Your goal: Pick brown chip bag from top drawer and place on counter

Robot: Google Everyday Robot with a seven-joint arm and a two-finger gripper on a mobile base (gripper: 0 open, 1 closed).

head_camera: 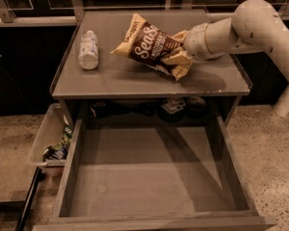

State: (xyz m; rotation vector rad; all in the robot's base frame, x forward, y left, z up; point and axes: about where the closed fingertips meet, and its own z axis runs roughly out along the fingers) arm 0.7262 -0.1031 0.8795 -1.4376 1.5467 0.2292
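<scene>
The brown chip bag (149, 44) is tilted over the middle of the counter (125, 81), with its left end raised and its lower right end close to the surface. My gripper (182, 52) comes in from the right and is opening at the bag's cream-yellow right end, which hides most of the fingers. The top drawer (144, 177) stands pulled out toward the front, below the counter, and its flat grey bottom is bare.
A white bottle (88, 50) lies on the counter's left side. A clear plastic bin (45, 136) with small items sits on the floor left of the drawer. My arm (253, 25) spans the counter's right rear. Dark items sit on the shelf under the counter.
</scene>
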